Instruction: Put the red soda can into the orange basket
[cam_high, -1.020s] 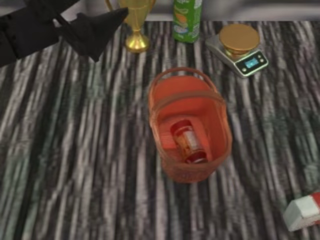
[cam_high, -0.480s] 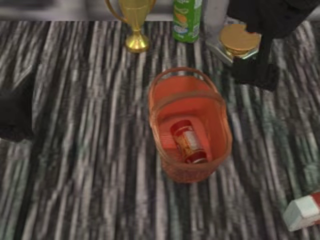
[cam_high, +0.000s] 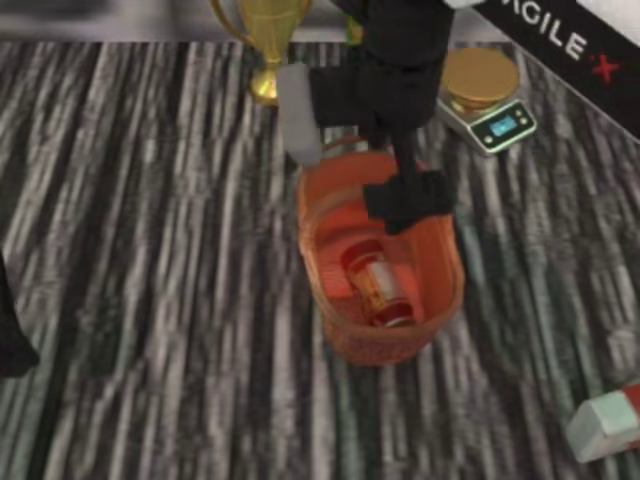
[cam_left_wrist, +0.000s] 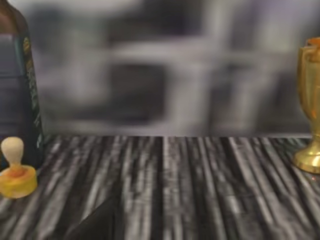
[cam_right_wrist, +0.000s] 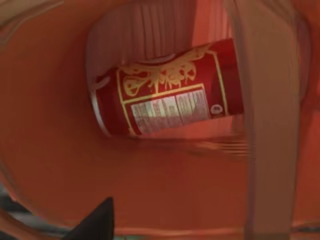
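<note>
The red soda can (cam_high: 378, 285) lies on its side on the ribbed floor of the orange basket (cam_high: 440, 290), at the table's middle. In the right wrist view the can (cam_right_wrist: 165, 92) shows its cream-and-gold label, and the basket handle (cam_right_wrist: 262, 125) crosses in front of it. My right gripper (cam_high: 405, 200) hangs over the far half of the basket, above the handle. It is open and holds nothing; one dark fingertip (cam_right_wrist: 97, 222) shows. My left arm (cam_high: 10, 335) sits at the left edge. Its fingertip (cam_left_wrist: 97, 225) shows well off to one side, with nothing held.
A gold trophy (cam_high: 268, 50) stands at the back, left of the right arm. A kitchen scale (cam_high: 482, 95) with a gold plate sits at the back right. A red-and-white box (cam_high: 605, 420) lies front right. A dark bottle (cam_left_wrist: 17, 90) and a yellow knobbed object (cam_left_wrist: 16, 172) show in the left wrist view.
My right arm has swung in from the back right to over the basket. My left arm has drawn back to the left edge. The can has stayed in the basket.
</note>
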